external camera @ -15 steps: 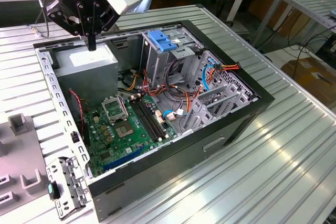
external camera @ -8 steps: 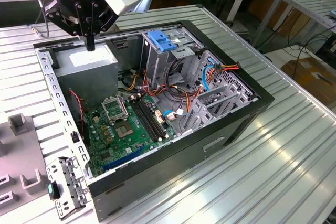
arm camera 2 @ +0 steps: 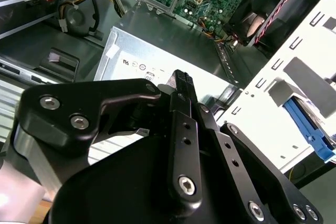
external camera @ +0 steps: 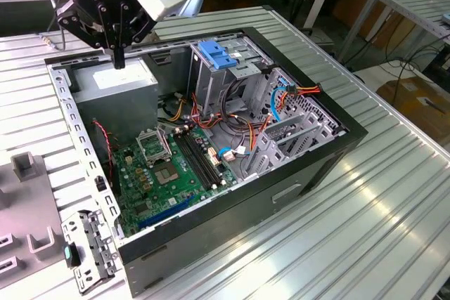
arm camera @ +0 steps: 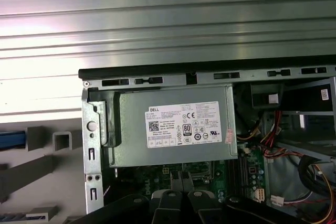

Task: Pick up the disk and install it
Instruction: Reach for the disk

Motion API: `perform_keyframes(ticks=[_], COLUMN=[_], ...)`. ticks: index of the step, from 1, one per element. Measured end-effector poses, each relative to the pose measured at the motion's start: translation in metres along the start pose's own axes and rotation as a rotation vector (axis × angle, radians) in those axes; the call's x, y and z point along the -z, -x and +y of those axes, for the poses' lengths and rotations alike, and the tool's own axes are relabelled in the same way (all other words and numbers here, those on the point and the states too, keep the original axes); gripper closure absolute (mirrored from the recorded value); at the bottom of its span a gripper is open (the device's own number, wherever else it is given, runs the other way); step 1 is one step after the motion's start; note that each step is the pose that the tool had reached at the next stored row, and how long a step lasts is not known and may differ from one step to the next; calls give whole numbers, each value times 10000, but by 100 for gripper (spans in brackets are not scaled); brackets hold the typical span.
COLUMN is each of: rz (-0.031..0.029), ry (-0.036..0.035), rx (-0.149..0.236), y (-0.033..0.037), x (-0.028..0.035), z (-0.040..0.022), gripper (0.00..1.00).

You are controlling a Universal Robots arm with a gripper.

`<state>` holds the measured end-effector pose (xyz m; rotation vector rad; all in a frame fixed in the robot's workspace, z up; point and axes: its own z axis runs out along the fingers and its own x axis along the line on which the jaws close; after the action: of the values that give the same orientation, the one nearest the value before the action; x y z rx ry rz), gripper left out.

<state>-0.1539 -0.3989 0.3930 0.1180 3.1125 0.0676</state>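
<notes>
Exterior view, gripper (external camera: 119,60): black, jaws closed w/ nothing btwn them; tip points down just above power-supply box (external camera: 119,93).
Exterior view, PC case (external camera: 309,173): open, lying on ribbed metal table (external camera: 365,230); motherboard (external camera: 169,173) inside; drive cage w/ blue handle (external camera: 218,54) near middle.
Exterior view, grey blocks (external camera: 24,165): on table outside case, at the exterior view's left.
Second wrist view, gripper (arm camera 2: 182,80): fingers together, empty, over power-supply box (arm camera 2: 157,40) sticker.
Second wrist view, disk (arm camera 2: 310,129): blue rail edge shows beyond perforated case wall (arm camera 2: 273,98), outside case, well apart from gripper; rest hidden.
First wrist view, power-supply box (arm camera: 173,129): seated in case corner, sticker facing up.
First wrist view, disk (arm camera: 10,140): blue strip at frame border, beside grey blocks (arm camera: 60,140), outside case.
</notes>
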Motion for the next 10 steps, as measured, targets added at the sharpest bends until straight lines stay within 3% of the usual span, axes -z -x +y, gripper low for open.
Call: perform_keyframes(ticks=[10], rz=[0], ry=[0], rx=[1], y=[-42], x=[1], z=[-3], gripper=[89])
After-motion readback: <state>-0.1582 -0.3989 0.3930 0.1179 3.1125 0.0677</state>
